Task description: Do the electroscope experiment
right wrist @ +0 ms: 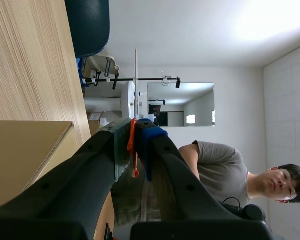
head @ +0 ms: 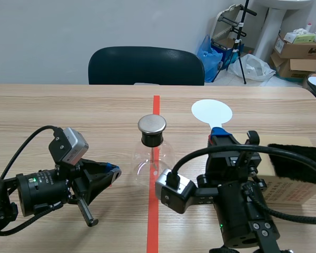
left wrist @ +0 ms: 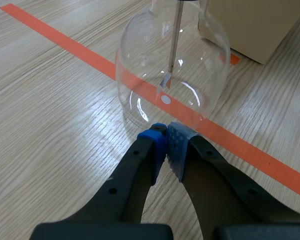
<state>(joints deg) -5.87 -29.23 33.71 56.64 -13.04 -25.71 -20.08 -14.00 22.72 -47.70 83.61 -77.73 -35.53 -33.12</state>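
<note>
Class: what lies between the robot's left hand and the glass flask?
Nothing but a short bare stretch of wooden table separates the left hand from the glass flask; the scene view shows it best.

Readable text: I can make out none.
Cardboard boxes: markings too small for me to read.

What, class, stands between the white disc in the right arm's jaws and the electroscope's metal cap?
Nothing visible does. The white disc, its handle clamped in the right gripper, is apart from the metal cap, to the cap's right in the scene view. Only bare table shows between them.
</note>
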